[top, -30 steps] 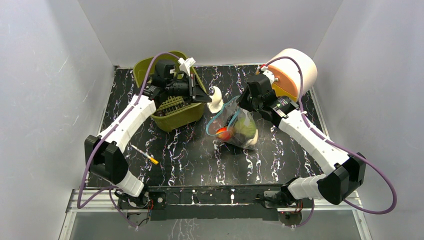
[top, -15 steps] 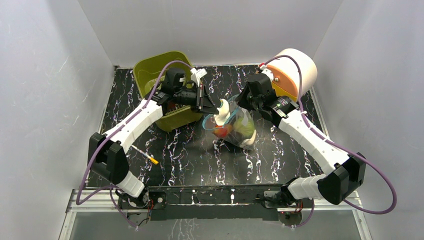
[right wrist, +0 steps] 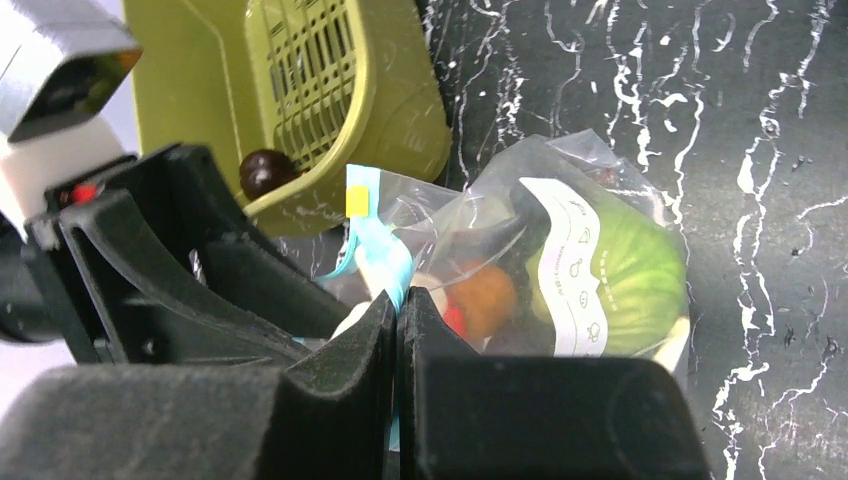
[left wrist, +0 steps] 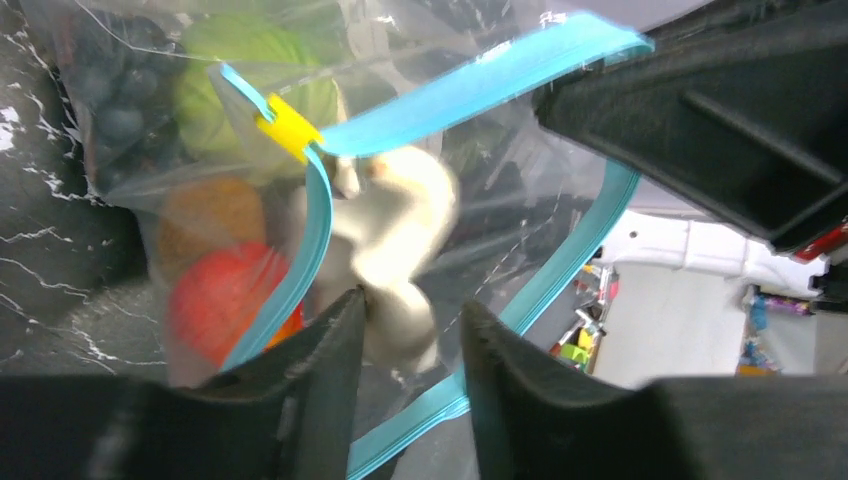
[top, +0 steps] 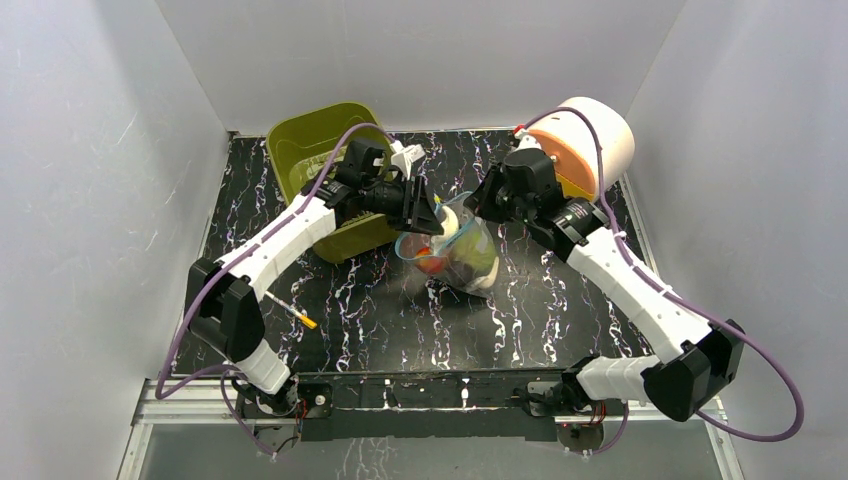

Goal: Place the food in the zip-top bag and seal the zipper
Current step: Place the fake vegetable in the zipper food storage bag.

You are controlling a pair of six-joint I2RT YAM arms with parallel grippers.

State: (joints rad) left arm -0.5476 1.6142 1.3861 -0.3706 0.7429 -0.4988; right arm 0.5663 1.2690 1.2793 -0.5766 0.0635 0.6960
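Left jaws: opening to let go of the white piece [left wrist: 395, 235], low between the two tips. The piece is right at the mouth of the bag [top: 478, 262], partway past the zipper [left wrist: 480, 85]. The two sides of the blue strip are spread apart around it. The yellow slider [left wrist: 290, 127] sits at the corner where they meet.

Right jaws: pressed fully together, pinching the bag rim where the blue strip runs into them (right wrist view). That side of the mouth is held up.

Both sets of jaws are close together, on opposite sides of the opening. The left arm [top: 290, 225] reaches across the front of the green bin [top: 310, 150]. The right arm [top: 610, 260] comes in from the other side.

Inside the bag, seen through the plastic: cabbage [right wrist: 620, 270], grapes [left wrist: 110, 100], red fruit [left wrist: 225, 300], orange fruit [left wrist: 205, 210].

The bag stands on the black marbled surface [top: 560, 320], just beside the bin. A thin yellow-tipped stick [top: 291, 308] lies on the surface near the left arm, well apart from the bag. A white-and-orange drum [top: 595, 140] sits at the far right corner, behind the right arm.
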